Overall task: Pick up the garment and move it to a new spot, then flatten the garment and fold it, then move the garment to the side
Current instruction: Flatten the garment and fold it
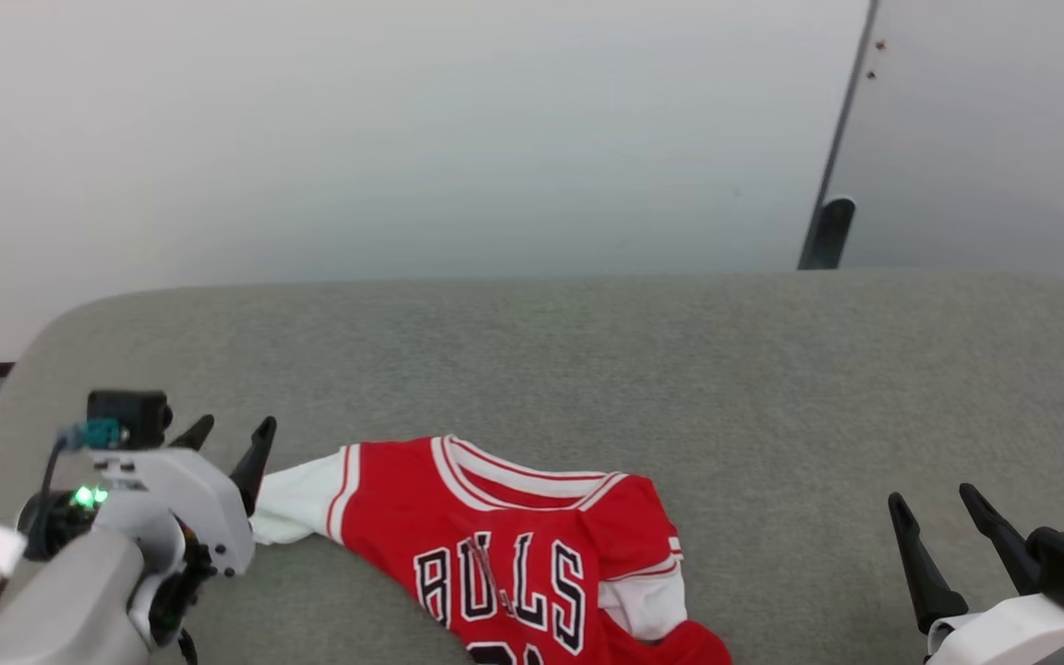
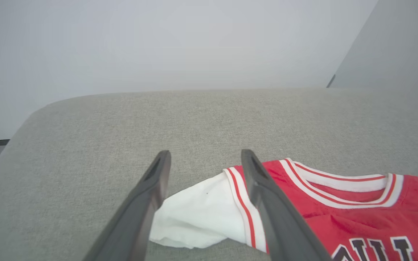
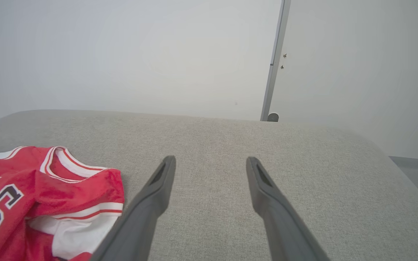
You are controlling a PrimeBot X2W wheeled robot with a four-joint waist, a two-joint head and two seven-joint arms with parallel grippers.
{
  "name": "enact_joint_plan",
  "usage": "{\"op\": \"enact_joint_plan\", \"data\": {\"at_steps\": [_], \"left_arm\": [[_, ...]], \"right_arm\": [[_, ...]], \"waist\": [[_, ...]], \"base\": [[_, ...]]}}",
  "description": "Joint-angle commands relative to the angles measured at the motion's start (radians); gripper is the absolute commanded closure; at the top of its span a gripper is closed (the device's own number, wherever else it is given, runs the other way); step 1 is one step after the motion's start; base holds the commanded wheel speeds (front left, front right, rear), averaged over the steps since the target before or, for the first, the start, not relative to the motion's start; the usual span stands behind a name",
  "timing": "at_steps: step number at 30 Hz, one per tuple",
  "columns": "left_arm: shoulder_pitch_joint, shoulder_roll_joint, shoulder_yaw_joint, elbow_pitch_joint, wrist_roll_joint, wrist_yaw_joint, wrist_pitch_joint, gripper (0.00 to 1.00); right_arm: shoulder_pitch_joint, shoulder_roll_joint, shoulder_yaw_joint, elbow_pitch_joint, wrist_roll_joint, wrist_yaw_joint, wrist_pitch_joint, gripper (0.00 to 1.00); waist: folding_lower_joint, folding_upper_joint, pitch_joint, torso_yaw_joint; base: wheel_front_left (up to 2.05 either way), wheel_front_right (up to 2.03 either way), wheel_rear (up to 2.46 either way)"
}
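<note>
You see the garment [image 1: 513, 536] lying rumpled at the near middle of the grey padded tabletop [image 1: 587, 351], your left hand [image 1: 235, 427] released, fingers spread by its white sleeve [image 2: 198, 214], your right hand [image 1: 930, 493] released over bare fabric, well apart from it

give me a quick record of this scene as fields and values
surface: grey fabric surface
garment: red BULLS jersey, crumpled, unfolded, by the near edge
sleeve: white sleeve stretched out toward the robot's left
left gripper: open, at the white sleeve's end
right gripper: open, over bare surface, apart from the jersey
</note>
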Motion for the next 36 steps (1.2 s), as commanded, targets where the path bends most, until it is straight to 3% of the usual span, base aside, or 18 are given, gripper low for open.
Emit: {"op": "enact_joint_plan", "data": {"at_steps": [1, 7, 14, 18, 26, 36], "left_arm": [[0.019, -0.001, 0.005, -0.010, 0.006, 0.007, -0.027, 0.00], [0.084, 0.005, 0.028, -0.067, 0.030, 0.028, -0.151, 0.00], [0.154, 0.015, 0.119, -0.184, 0.129, 0.088, -0.181, 0.00], [0.232, -0.004, 0.215, -0.271, 0.218, 0.111, -0.179, 0.00], [0.364, -0.075, 0.375, -0.348, 0.342, 0.120, -0.180, 0.00], [0.429, -0.165, 0.492, -0.341, 0.440, 0.097, -0.180, 0.00]], "right_arm": [[0.017, -0.001, 0.002, 0.002, -0.001, 0.000, -0.006, 0.00], [0.026, 0.001, 0.008, 0.009, 0.009, 0.000, 0.001, 0.00], [0.043, -0.021, 0.041, 0.018, 0.050, 0.000, 0.055, 0.00], [0.033, -0.054, 0.087, 0.027, 0.110, 0.000, 0.159, 0.00], [-0.015, -0.181, 0.211, 0.022, 0.256, 0.000, 0.427, 0.00], [-0.068, -0.236, 0.266, 0.041, 0.342, 0.000, 0.594, 0.00]], "waist": [[0.0000, 0.0000, -0.015, 0.021], [0.0000, 0.0000, -0.031, 0.064], [0.0000, 0.0000, -0.033, 0.137], [0.0000, 0.0000, -0.033, 0.178], [0.0000, 0.0000, -0.038, 0.248], [0.0000, 0.0000, -0.031, 0.344]], "base": [[0.00, 0.00, 0.00], [0.00, 0.00, 0.00], [0.00, 0.00, 0.00], [0.00, 0.00, 0.00], [0.00, 0.00, 0.00], [0.00, 0.00, 0.00]]}}
